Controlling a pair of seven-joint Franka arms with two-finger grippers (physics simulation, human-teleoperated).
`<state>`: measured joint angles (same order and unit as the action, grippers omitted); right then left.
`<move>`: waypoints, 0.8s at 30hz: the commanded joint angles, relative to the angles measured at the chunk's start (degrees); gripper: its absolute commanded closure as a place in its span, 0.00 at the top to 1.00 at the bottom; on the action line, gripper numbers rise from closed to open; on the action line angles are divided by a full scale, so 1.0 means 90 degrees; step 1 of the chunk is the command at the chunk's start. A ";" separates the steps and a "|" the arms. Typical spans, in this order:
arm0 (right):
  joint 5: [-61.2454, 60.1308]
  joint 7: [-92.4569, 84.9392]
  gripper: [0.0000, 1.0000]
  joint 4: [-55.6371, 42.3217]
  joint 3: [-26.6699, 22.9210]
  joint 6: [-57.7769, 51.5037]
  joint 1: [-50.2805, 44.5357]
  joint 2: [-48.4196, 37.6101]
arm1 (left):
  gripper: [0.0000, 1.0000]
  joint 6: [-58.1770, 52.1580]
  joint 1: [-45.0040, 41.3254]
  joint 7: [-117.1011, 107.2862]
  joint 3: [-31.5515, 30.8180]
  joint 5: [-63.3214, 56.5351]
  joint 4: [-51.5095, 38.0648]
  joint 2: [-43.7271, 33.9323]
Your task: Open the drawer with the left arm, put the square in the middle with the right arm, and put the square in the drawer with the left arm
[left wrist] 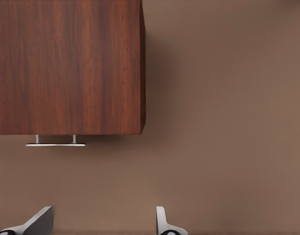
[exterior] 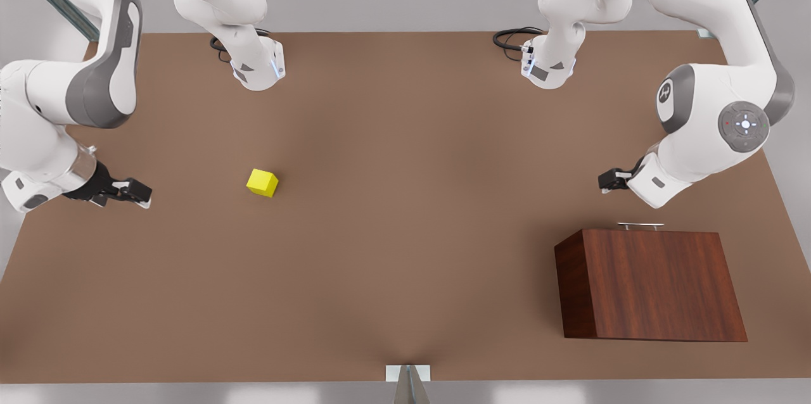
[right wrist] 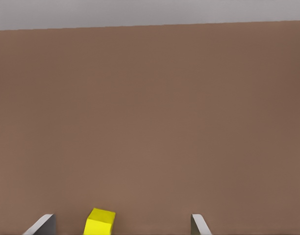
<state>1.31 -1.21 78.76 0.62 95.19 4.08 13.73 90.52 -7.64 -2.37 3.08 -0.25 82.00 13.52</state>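
Front view: bright yellow square (exterior: 262, 182) on the table; both end effectors open wide, empty.

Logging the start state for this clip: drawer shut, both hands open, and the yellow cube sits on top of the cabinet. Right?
Not quite. The yellow cube sits on the bare table, far from the cabinet, as the front view shows. The rest holds: the drawer is shut with its handle close against the front, the left hand is open near it, and the right hand is open by the cube.
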 commanded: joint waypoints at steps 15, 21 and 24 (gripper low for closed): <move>-0.0165 -0.0130 1.00 0.1532 0.0028 0.0059 -0.0063 0.0007 | 1.00 0.3584 0.0097 -0.4833 0.0440 -0.0011 0.3359 -0.1395; -0.0497 -0.0120 1.00 0.3338 0.0038 0.1180 -0.0171 -0.0256 | 1.00 0.5820 0.0195 -0.6572 0.0742 0.0203 0.4658 -0.1385; -0.0507 -0.0032 1.00 0.4334 0.0058 0.2010 -0.0180 -0.0256 | 1.00 0.6524 0.0215 -0.6621 0.0908 0.0839 0.5175 -0.1327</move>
<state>-3.25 -1.49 119.33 1.22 115.80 2.36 11.51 149.23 -7.85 -61.96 11.22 4.23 128.82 1.67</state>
